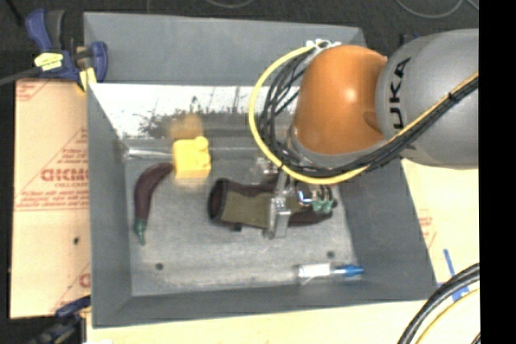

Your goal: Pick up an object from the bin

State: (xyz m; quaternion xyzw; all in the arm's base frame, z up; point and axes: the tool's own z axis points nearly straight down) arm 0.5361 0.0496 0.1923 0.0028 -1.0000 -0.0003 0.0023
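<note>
Grey metal bin (113, 254), seen from above, with a handful of loose things lying well apart on its floor. The arm comes in from the right, and its orange wrist cover (339, 105) and looped cables hide much of what lies beneath.

Below that cover you see the gripper (278, 220) low over the middle of the floor, across the middle of a dark olive-brown bundle (240, 208) that looks like rolled cloth or a small pouch. Whether the gripper touches the bundle, and whether it is spread or closed, cannot be told, because the wrist covers it.

Just right of the gripper lies the rest of the same bundle. A yellow block (192, 158) sits toward the back left, a curved purple toy aubergine (148, 197) near the left wall, and a clear pen with a blue cap (326, 272) along the front wall.

This looks like the grasping step, with nothing lifted yet. Next, you would want the bundle's middle squarely in the grip, then a firm close and a straight lift.
</note>
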